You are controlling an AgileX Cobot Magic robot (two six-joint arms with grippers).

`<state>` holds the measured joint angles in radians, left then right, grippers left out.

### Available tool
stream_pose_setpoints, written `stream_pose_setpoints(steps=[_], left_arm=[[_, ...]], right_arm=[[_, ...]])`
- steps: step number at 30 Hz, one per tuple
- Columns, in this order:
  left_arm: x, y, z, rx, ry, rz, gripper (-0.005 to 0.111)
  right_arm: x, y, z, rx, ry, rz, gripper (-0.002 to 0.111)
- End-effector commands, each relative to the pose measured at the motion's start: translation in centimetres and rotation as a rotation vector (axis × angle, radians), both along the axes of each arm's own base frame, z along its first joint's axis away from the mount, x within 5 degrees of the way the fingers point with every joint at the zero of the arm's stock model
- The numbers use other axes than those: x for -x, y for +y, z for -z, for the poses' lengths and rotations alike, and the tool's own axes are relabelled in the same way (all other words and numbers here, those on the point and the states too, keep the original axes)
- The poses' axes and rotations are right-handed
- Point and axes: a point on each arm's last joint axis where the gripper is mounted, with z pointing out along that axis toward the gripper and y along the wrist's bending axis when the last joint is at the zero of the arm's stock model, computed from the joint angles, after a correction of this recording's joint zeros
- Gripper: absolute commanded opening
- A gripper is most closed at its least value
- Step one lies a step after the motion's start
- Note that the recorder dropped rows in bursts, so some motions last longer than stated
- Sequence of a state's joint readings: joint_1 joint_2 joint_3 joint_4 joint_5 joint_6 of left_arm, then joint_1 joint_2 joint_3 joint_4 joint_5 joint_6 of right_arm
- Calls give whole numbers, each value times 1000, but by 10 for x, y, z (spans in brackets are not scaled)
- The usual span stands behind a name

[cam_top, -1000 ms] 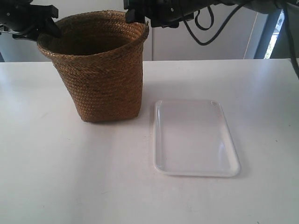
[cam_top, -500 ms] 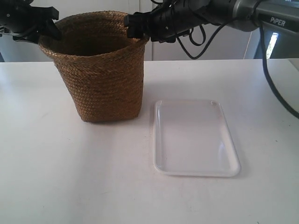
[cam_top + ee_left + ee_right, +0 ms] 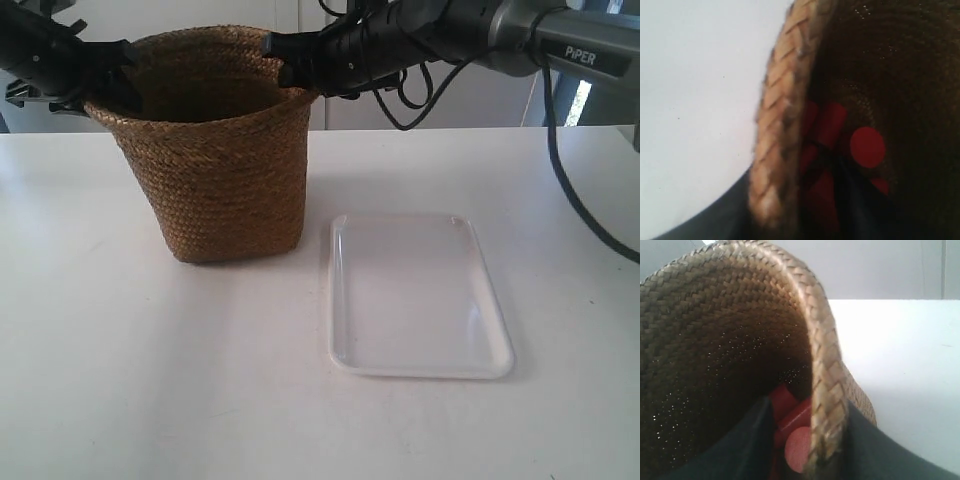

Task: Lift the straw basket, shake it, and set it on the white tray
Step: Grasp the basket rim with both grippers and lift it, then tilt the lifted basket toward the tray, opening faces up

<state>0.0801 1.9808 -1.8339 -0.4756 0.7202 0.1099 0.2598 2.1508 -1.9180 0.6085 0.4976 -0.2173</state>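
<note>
Looking at the exterior view, the straw basket (image 3: 220,170) is standing upright on the white desk (image 3: 150,380). It's just beside the white tray (image 3: 420,372), with a thin strip of desk between them, so it's not on the tray yet. The tray lies flat with nothing on it.

The arm at the exterior view's left (image 3: 60,65) and the arm at the exterior view's right (image 3: 400,40) each reach in to the basket's rim, on opposite sides of it.

The right wrist view gives the clearest look. The right gripper (image 3: 826,442) straddles the braided rim with one dark finger inside the basket and one outside, and the inside one stands clear of the weave. I'd call those jaws not yet pinched on the rim.

The left wrist view is blurry. The left gripper (image 3: 780,210) is at the rim too, with something dark on the outside and something dark inside. I can't tell whether those jaws are actually clamped on it or only close around it.

Both wrist views also show some red pieces (image 3: 867,146) down in the bottom of the basket. They look like short round blocks.
</note>
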Motion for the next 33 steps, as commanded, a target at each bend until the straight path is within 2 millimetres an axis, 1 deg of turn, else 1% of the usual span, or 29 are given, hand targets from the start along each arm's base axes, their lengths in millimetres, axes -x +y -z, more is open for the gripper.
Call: stream_pose_setpoints(steps=[1, 2, 3, 7, 10, 14, 17, 21, 24, 25, 29, 32, 33], left_arm=[[-2, -1, 4, -6, 9, 8, 13], [-2, -1, 4, -9, 8, 12, 1], [-2, -1, 4, -16, 0, 26, 0], [-2, -5, 2, -17, -28, 61, 0], [0, -12, -5, -46, -71, 97, 0], [6, -27, -21, -88, -144, 123, 0], [14, -41, -30, -125, -214, 121, 0], [31, -56, -35, -139, -286, 110, 0], [45, -63, -36, -146, -326, 97, 0], [49, -64, -37, -148, -341, 90, 0], [75, -73, -34, -155, -391, 72, 0], [95, -84, -30, -158, -438, 69, 0], [103, -89, -28, -160, -459, 74, 0]], right_arm=[[-3, -2, 7, 13, 7, 13, 12], [-3, -2, 6, 13, 5, 13, 3], [-3, -1, 7, 13, 12, 8, 0], [-2, 0, 8, 22, 22, -7, 0], [1, 0, 3, 53, 2, -27, 0], [11, 1, -19, 109, -49, -50, 0], [22, -2, -40, 155, -85, -48, 0], [42, -11, -67, 217, -139, -30, 0], [59, -18, -76, 241, -165, -22, 0], [65, -20, -78, 247, -174, -17, 0], [93, -30, -74, 235, -155, 7, 0], [115, -32, -69, 230, -201, 23, 0], [123, -34, -71, 228, -222, 29, 0]])
